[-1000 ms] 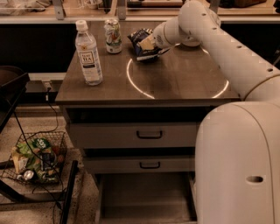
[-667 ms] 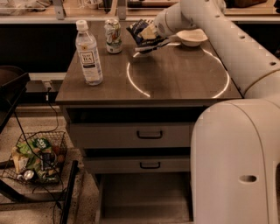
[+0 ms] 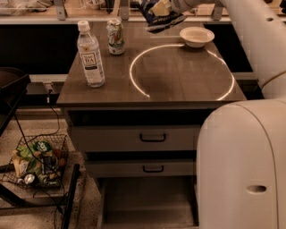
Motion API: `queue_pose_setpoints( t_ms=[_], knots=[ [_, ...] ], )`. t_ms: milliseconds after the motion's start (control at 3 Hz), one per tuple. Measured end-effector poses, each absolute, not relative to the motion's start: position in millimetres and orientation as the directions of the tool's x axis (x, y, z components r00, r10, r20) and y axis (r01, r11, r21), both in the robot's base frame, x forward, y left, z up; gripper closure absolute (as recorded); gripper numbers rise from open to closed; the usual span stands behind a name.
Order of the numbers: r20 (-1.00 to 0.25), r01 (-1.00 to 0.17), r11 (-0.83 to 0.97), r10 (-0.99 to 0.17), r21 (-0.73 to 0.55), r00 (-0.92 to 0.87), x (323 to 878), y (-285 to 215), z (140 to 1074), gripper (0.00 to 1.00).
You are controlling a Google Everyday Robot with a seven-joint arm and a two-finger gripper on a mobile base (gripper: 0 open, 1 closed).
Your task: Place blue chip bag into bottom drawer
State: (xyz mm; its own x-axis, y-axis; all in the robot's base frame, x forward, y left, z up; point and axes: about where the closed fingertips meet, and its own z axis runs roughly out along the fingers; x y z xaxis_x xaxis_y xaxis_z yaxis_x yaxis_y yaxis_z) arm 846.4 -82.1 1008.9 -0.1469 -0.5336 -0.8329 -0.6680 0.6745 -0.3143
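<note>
Blue chip bag [image 3: 159, 20]: a crumpled dark foil packet, held in the air at the top of the view, above the back edge of the tabletop [image 3: 178, 80] and just left of the white bowl [image 3: 196, 36]. My gripper [image 3: 165, 7] is clenched on its upper part, and the rest hangs below and to the left. I judge the bag light, soft and slippery. The foil will give rather than resist, so the hold belongs on a gathered fold near the top seam, firm enough not to slide yet not so hard as to crush the contents. The wooden tabletop also carries a water bottle [image 3: 90, 56] and a drinks can [image 3: 116, 36] to the left, well apart from the bag. Beneath it sit two shallow grey drawers with bar handles [image 3: 153, 137], both closed. The bottom drawer [image 3: 147, 199] stands pulled out at floor level, its flat floor bare. A wire basket [image 3: 38, 159] of green packets rests on the floor at left.
</note>
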Motion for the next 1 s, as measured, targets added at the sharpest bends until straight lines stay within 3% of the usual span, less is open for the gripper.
queue_pose_setpoints(
  t_ms=[1000],
  knots=[
    [-0.798, -0.663, 0.664, -0.58, -0.344, -0.167, 752, -133, 1060, 1.0]
  ],
)
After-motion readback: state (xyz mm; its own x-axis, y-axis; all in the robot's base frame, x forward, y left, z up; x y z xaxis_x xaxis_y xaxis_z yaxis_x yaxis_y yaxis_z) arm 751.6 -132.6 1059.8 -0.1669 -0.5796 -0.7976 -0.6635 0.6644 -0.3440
